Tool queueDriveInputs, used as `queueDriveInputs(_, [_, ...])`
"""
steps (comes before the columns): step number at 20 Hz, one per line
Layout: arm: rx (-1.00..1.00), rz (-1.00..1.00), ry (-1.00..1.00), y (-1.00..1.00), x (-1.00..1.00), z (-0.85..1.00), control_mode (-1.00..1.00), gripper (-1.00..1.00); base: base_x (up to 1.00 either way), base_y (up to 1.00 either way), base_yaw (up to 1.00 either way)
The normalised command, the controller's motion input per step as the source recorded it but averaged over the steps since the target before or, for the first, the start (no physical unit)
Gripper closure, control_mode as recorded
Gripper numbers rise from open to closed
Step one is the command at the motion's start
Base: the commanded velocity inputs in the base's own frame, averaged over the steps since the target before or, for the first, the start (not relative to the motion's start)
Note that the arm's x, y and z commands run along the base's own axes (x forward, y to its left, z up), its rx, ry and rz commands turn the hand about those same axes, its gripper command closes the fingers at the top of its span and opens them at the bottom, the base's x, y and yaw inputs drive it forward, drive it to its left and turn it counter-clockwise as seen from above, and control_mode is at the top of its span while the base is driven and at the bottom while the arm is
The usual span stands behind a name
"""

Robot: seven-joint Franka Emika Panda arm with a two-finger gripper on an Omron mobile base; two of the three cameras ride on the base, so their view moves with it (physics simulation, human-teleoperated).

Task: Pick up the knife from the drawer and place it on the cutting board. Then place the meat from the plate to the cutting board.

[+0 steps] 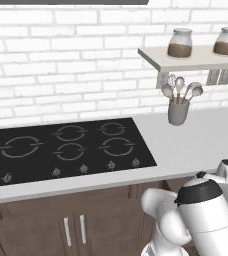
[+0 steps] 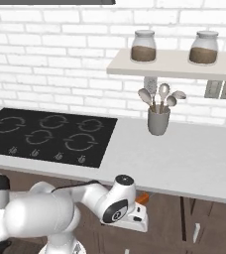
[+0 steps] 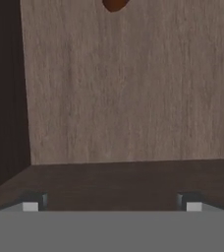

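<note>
My gripper (image 3: 112, 205) is open, its two dark fingertips (image 3: 33, 204) wide apart with nothing between them. It looks down into the drawer (image 3: 124, 98), at a pale wood floor with dark walls on the left and near side. The knife's orange-red handle end (image 3: 115, 4) pokes in at the top edge of the hand view, well ahead of the fingertips. In the right base view the hand hangs low under the counter edge, with the knife's handle (image 2: 142, 198) just beside it. The blade is hidden. The cutting board, the plate and the meat are out of view.
A black cooktop (image 1: 68, 145) lies in the grey counter (image 1: 196, 140). A grey utensil holder (image 1: 178, 111) stands by the brick wall under a shelf (image 1: 196, 57) with two jars. Dark cabinet doors (image 1: 73, 230) sit below the counter.
</note>
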Motion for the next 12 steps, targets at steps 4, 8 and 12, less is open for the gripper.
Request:
queueDriveInputs(4, [0.0, -0.01, 0.01, 0.0, -0.05, 0.0, -1.0, -1.0, 0.0, 0.0, 0.0])
queueDriveInputs(8, [0.0, -0.03, 0.01, 0.03, -0.07, 0.0, -1.0, -1.0, 0.0, 0.0, 0.0])
queueDriveInputs(12, [0.0, -0.06, 0.04, 0.14, 0.0, 0.0, -1.0, -1.0, 0.0, 0.0, 0.0])
